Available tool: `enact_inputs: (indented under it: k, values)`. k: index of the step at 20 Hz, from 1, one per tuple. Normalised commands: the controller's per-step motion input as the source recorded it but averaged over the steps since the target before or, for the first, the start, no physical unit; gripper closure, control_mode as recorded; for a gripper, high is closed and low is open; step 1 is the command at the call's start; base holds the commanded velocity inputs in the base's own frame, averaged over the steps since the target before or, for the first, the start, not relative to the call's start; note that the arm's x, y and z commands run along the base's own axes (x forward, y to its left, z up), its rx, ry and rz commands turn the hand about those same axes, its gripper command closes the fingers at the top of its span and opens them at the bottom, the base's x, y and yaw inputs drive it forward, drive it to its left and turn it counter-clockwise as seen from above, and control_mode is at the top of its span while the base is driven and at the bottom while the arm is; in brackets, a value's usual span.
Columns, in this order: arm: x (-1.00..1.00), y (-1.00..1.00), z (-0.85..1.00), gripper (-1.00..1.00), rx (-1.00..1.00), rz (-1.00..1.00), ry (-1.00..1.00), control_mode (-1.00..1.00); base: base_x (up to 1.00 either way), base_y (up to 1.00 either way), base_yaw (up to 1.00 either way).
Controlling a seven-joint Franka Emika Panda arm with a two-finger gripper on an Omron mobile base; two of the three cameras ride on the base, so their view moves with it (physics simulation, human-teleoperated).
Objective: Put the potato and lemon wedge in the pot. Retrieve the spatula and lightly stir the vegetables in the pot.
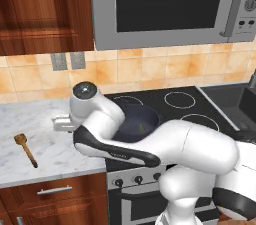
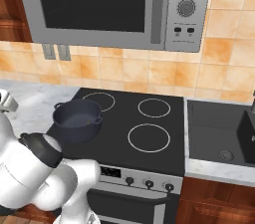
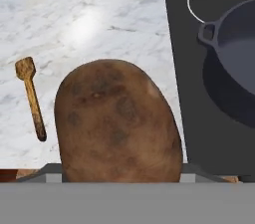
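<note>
Your gripper (image 3: 119, 178) looks clamped on the potato (image 3: 117, 123), jaws spread wide around it, held above the marble counter (image 3: 89, 29) just left of the stove (image 3: 199, 133). Carry it right until it sits over the middle of the pot (image 3: 234, 68) on the front-left burner, clear the near rim and loop handle, lower inside, then let go rather than dropping from height. A small yellow-green bit, likely the lemon wedge (image 1: 140, 128), already lies in the pot; the spatula (image 3: 31, 96) waits on the counter further left.
</note>
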Motion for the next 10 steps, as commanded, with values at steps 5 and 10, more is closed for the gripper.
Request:
enact_inputs:
  k: [5,10]
  values:
    - [0.34,-0.92,0.44,1.0,0.02,0.0,0.23,-1.0,0.0,0.0,0.0]
    - [0.62,-0.99,0.4,1.0,0.01,0.0,0.32,-1.0,0.0,0.0,0.0]
